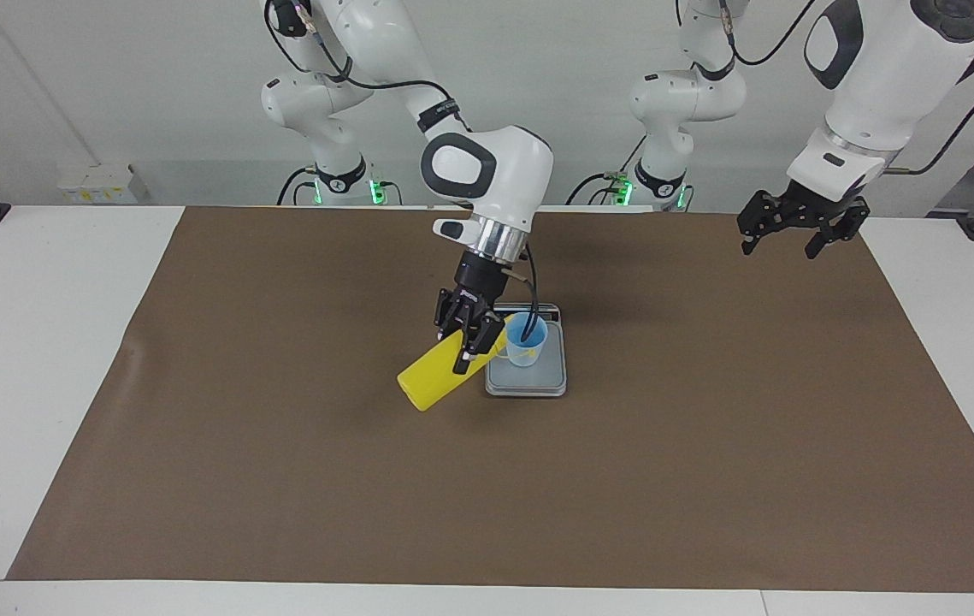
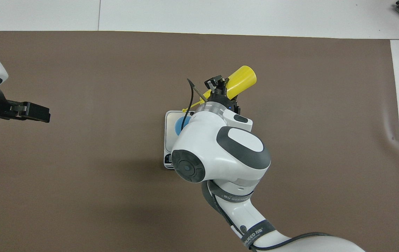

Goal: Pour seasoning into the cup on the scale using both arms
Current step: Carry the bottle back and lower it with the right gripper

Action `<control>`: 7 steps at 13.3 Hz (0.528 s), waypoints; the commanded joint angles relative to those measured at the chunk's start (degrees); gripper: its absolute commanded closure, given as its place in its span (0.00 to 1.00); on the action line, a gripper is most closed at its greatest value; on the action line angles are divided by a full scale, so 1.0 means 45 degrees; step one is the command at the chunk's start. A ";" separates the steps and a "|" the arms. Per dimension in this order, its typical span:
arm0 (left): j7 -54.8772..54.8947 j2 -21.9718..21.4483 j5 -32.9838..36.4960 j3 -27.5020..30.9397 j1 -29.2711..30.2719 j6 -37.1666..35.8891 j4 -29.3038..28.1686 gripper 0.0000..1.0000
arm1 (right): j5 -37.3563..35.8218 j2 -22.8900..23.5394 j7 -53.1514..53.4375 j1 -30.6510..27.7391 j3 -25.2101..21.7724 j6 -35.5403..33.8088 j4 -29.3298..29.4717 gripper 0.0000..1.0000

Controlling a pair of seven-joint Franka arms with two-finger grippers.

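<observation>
- Yellow bottle (image 1: 437, 377) is clamped in the right end effector (image 1: 470, 342), whose fingers close on its upper body near the nozzle end.
- The bottle is held in the air and lies tilted close to horizontal; its long axis runs slantwise, flat base toward the right arm's end of the tabletop (image 1: 42, 359) and lower, nozzle end toward the cup (image 1: 527, 340) and higher.
- In the overhead view the nozzle tip (image 2: 185, 110) reaches the edge of the scale (image 2: 168, 140), beside the cup's rim; whether it is over the cup's mouth cannot be told.
- The blue cup stands upright on the scale's plate, the scale lying flat on the brown mat (image 1: 709, 445) near the middle of the tabletop.
- The right arm (image 1: 487, 171) leans over the scale from the robots' end.
- The left end effector (image 1: 782, 239) hangs over the mat at the left arm's end, fingers spread wide, holding nothing; that arm waits.
</observation>
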 commanded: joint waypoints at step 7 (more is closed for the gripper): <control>-0.0090 -0.0357 -0.0155 -0.0058 0.0145 -0.0061 -0.0345 0.00 | 0.9048 -0.0714 -0.2345 -0.3179 0.0105 -0.0245 -0.0121 1.00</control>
